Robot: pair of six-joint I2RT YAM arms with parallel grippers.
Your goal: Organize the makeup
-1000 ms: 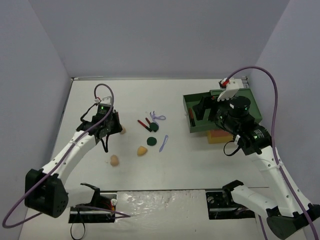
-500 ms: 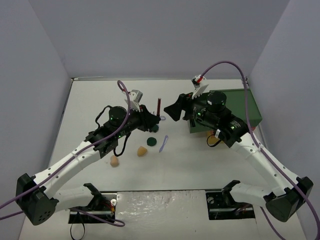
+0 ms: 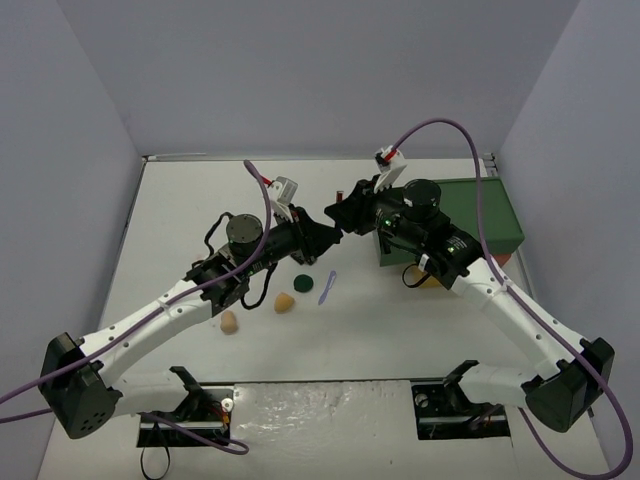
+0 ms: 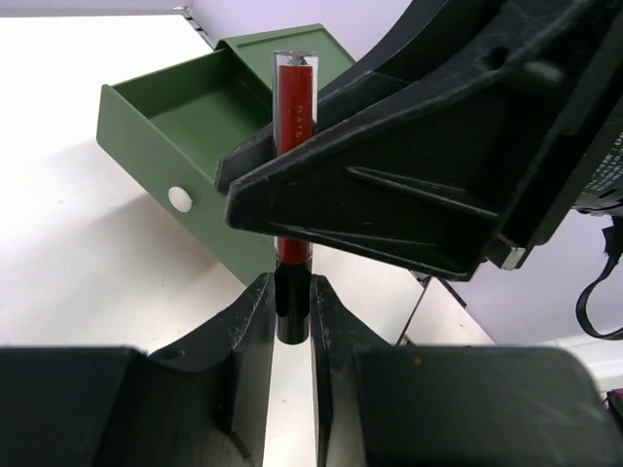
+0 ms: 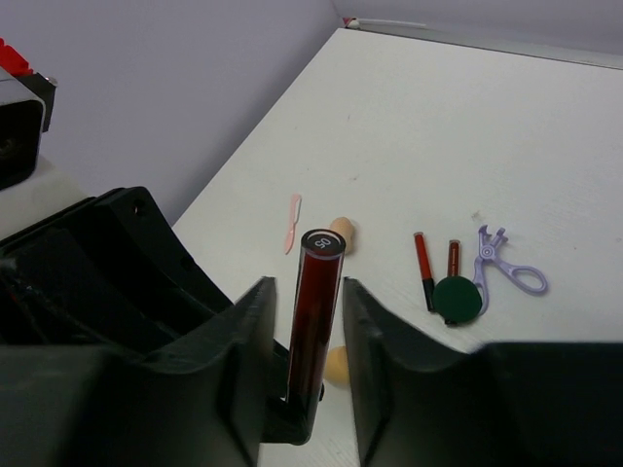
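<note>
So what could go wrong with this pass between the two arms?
The red stick is pinched only at its dark end by the left end effector, while the right end effector brackets it with a gap on one side. If the left lets go too soon, it may drop. If the right closes off-centre, it could tilt the stick.

Makeup: one tube lifted, the rest lying loose.
A dark red tube (image 4: 293,165) with a black end is held upright. Lying flat: a pink stick (image 5: 292,223) beside a tan sponge (image 5: 341,232); two thin dark red sticks (image 5: 422,268) just by a dark green disc (image 5: 458,299); a lilac scissor-like tool (image 5: 506,263); a second sponge (image 3: 285,302); a third sponge (image 3: 228,321); a second green disc (image 3: 304,283) near a lilac stick (image 3: 327,287).
</note>
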